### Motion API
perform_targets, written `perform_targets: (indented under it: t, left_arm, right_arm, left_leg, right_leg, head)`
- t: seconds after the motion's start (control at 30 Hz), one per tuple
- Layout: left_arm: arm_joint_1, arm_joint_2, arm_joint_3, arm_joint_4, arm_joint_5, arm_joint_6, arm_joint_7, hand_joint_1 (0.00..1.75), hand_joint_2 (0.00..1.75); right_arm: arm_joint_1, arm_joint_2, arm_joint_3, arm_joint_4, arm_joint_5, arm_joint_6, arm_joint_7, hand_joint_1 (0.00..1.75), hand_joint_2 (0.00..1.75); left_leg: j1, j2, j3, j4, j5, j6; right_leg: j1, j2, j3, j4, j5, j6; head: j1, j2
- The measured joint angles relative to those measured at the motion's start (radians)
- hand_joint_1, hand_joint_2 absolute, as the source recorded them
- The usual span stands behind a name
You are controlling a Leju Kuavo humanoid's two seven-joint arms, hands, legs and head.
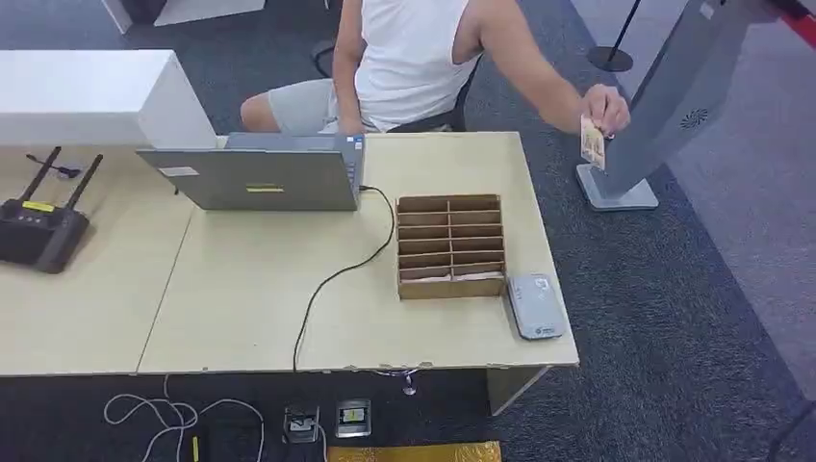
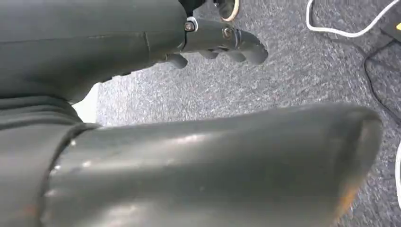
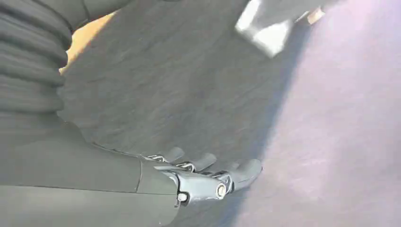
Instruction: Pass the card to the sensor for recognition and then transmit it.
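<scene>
A seated person holds a card (image 1: pixel 592 143) in one hand out past the table's far right corner, in front of a grey standing kiosk (image 1: pixel 664 115). A small grey card reader (image 1: pixel 535 306) lies flat at the table's front right corner. My left hand (image 2: pixel 222 42) hangs over grey carpet with its fingers apart and nothing in them. My right hand (image 3: pixel 208 177) hangs over carpet too, fingers spread and holding nothing. Neither hand is close to the card.
A wooden slotted organiser box (image 1: pixel 450 246) stands beside the reader. A grey laptop (image 1: pixel 255 173) sits at the table's back, its black cable running to the front edge. A black router (image 1: pixel 38 226) stands at the left. Cables and a power strip (image 1: pixel 327 422) lie on the floor.
</scene>
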Motion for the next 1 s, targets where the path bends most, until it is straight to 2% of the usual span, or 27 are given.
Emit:
perform_targets:
  t: [0.13, 0.23, 0.27, 0.37, 0.47, 0.6, 0.7, 0.8, 1.0]
  left_arm:
    - [-0.001, 0.001, 0.008, 0.000, 0.001, 0.002, 0.000, 0.00, 0.00]
    - [-0.003, -0.002, 0.013, 0.000, -0.007, 0.002, 0.000, 0.00, 0.00]
    - [-0.005, -0.003, 0.013, 0.000, -0.013, 0.002, 0.000, 0.00, 0.00]
    - [-0.006, -0.008, 0.013, 0.000, -0.025, 0.002, -0.001, 0.00, 0.00]
    - [-0.005, -0.006, 0.013, 0.000, -0.043, 0.002, -0.016, 0.00, 0.00]
    - [-0.010, -0.006, 0.013, 0.000, -0.061, 0.000, -0.031, 0.00, 0.00]
    - [-0.010, -0.004, 0.013, 0.000, -0.068, -0.002, -0.034, 0.00, 0.00]
    - [-0.011, -0.002, 0.013, 0.000, -0.072, -0.007, -0.035, 0.00, 0.00]
    - [-0.009, 0.003, 0.013, 0.000, -0.074, -0.014, -0.035, 0.00, 0.00]
  right_arm:
    - [-0.138, 0.024, 0.108, -0.033, 0.055, 0.005, -0.066, 0.00, 1.75]
    - [-0.218, 0.071, 0.240, -0.085, 0.042, -0.013, -0.098, 0.00, 1.75]
    - [-0.229, 0.090, 0.307, -0.120, 0.027, -0.024, -0.106, 0.00, 1.75]
    - [-0.232, 0.130, 0.488, -0.220, 0.059, -0.075, -0.118, 0.00, 1.75]
    - [-0.213, 0.173, 0.666, -0.341, 0.218, -0.138, -0.120, 0.00, 1.75]
    - [-0.162, 0.235, 0.891, -0.501, 0.447, -0.150, -0.110, 0.00, 1.75]
    - [-0.134, 0.294, 1.040, -0.589, 0.580, -0.149, -0.142, 0.00, 1.75]
    - [-0.127, 0.359, 1.156, -0.641, 0.636, -0.153, -0.147, 0.00, 1.75]
    - [-0.127, 0.469, 1.310, -0.651, 0.645, -0.190, -0.187, 0.00, 1.75]
  left_leg:
    - [0.000, -0.002, -0.004, 0.000, 0.002, 0.000]
    - [0.000, -0.003, -0.002, 0.000, 0.003, 0.000]
    - [0.000, -0.003, -0.002, 0.000, 0.004, 0.000]
    - [0.000, -0.006, -0.003, 0.000, 0.005, 0.001]
    - [0.000, -0.004, -0.004, 0.000, 0.005, 0.000]
    - [0.001, 0.000, -0.003, 0.000, 0.005, 0.000]
    - [0.001, -0.001, -0.003, 0.000, 0.005, -0.001]
    - [0.001, -0.003, -0.003, 0.000, 0.007, -0.003]
    - [0.002, -0.007, -0.005, 0.000, 0.007, -0.004]
  right_leg:
    - [0.000, -0.003, 0.000, 0.001, 0.000, 0.000]
    - [0.000, -0.003, -0.001, 0.001, 0.001, 0.000]
    - [0.000, -0.004, -0.001, 0.001, 0.001, 0.000]
    - [0.000, -0.007, -0.001, 0.001, 0.001, 0.000]
    - [0.000, -0.005, -0.001, 0.002, 0.001, 0.000]
    - [0.001, 0.000, -0.002, 0.002, 0.002, -0.001]
    - [0.001, 0.000, -0.003, 0.004, 0.002, -0.001]
    - [0.001, -0.003, -0.004, 0.005, 0.002, -0.001]
    - [0.002, -0.007, -0.004, 0.005, 0.002, -0.001]
  head:
    - [0.000, 0.000]
    - [0.000, 0.000]
    - [0.000, 0.000]
    - [0.001, 0.000]
    - [0.000, 0.000]
    - [0.000, 0.000]
    - [0.000, 0.000]
    - [0.000, 0.000]
    - [0.000, 0.000]
